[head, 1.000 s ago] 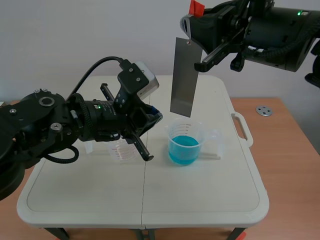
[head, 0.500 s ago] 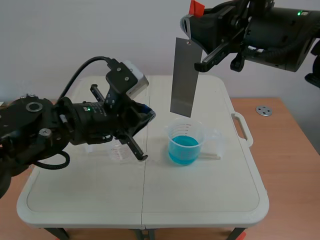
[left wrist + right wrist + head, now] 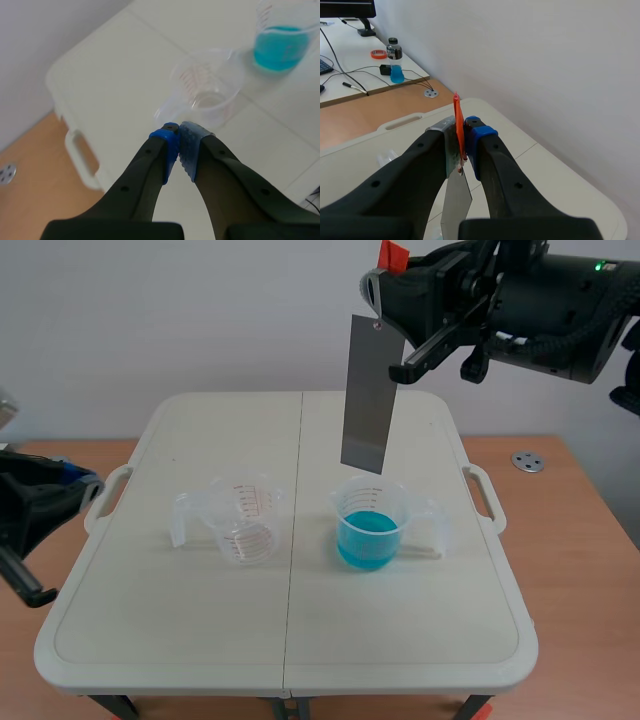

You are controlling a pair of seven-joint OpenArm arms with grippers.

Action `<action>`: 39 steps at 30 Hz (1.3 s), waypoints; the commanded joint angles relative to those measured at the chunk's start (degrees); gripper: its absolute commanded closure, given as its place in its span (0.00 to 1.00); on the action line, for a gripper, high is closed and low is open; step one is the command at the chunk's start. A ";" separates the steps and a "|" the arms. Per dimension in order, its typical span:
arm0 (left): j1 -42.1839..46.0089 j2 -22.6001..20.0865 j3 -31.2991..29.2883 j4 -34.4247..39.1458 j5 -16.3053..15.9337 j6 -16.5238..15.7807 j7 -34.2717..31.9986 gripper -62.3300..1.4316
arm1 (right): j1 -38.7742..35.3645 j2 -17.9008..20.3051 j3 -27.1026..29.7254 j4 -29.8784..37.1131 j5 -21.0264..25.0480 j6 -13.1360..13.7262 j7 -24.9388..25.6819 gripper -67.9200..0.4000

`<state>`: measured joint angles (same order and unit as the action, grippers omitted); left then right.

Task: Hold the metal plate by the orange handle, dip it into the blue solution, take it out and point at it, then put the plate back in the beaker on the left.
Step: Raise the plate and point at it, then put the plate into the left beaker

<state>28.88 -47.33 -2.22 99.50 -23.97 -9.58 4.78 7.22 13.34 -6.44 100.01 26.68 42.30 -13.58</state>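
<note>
While the right gripper [image 3: 461,142] pinches the orange handle [image 3: 457,112], the metal plate [image 3: 366,395] hangs below its fingers, over the blue solution [image 3: 368,535]. The left gripper [image 3: 179,136] is closed on nothing, with the empty beaker [image 3: 207,92] well to the right of its fingertips.

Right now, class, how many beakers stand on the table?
2. The empty beaker stands at the left; the beaker of blue solution stands to its right, below the metal plate. None looks hidden.

The orange handle [image 3: 457,107] is partly hidden between the fingers of the right gripper [image 3: 461,127] (a good part of it shows above them); the metal plate [image 3: 456,205] shows nearly whole beneath them.
</note>
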 commanded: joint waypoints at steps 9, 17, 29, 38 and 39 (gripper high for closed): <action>22.95 3.72 -12.72 -0.11 -0.90 0.04 -3.85 0.95 | 1.79 0.44 -0.07 0.94 1.07 0.42 1.57 0.97; 33.68 9.73 -13.07 -0.11 -0.26 -0.07 -3.93 0.95 | 4.52 0.44 -3.37 0.94 1.03 0.00 1.07 0.97; 37.97 17.62 -11.41 -1.95 2.86 -1.77 -3.89 0.95 | 9.51 0.26 -10.67 0.76 0.98 -5.88 1.55 0.97; 37.94 18.08 -7.56 -5.84 4.31 -2.60 -5.18 0.95 | 12.35 -1.03 -16.55 -1.11 0.74 -8.72 3.89 0.97; 37.94 18.08 -7.19 -6.27 4.33 -2.60 -5.18 0.95 | 12.72 -1.44 -17.09 -1.84 0.59 -8.72 3.85 0.97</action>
<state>66.67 -29.21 -9.63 92.97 -19.53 -12.03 0.21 18.31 12.53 -23.62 98.76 26.85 33.82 -10.55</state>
